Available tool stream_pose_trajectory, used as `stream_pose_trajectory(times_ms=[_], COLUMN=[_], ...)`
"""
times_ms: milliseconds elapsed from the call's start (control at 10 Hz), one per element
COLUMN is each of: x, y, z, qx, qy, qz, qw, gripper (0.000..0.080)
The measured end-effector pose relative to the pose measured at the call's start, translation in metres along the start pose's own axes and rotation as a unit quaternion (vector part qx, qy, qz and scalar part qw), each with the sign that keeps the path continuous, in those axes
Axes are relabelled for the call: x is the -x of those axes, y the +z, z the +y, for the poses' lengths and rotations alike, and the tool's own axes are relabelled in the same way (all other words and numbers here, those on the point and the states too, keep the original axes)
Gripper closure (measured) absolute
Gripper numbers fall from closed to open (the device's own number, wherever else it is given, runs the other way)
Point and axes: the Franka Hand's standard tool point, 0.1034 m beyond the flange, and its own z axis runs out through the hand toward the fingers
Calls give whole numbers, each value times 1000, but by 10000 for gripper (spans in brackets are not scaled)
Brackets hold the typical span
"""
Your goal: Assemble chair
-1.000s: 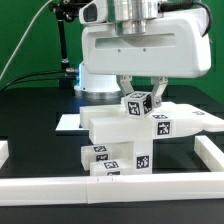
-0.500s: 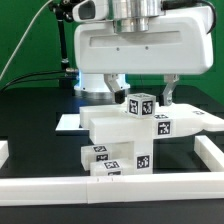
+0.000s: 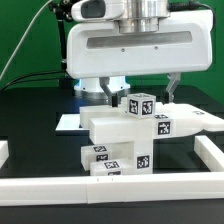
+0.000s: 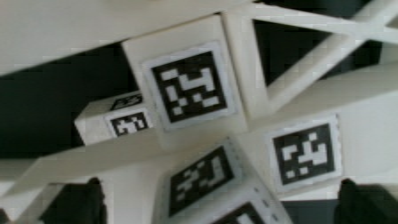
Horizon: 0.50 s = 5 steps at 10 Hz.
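fingers: spread wide, nothing gripped.
tagged block: set upright on the chair, between the fingers.

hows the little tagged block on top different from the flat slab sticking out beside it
The top block is small and cube-like; the slab is wide and thin. The top block stands highest, between the open gripper's fingers; the slab lies flat and lower, reaching toward the exterior view's right. Both are matte white.
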Motion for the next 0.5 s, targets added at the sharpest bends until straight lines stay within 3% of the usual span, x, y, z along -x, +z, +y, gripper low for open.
stream_pose_trajectory(times_ms=[300,400,500], x=[-1,-1,-1], y=[0,0,0], z=[0,0,0], qx=[3,3,2], qy=[-21,-21,13], qz=[2,2,3], qw=[1000,1000,1000], gripper=[151,270,270])
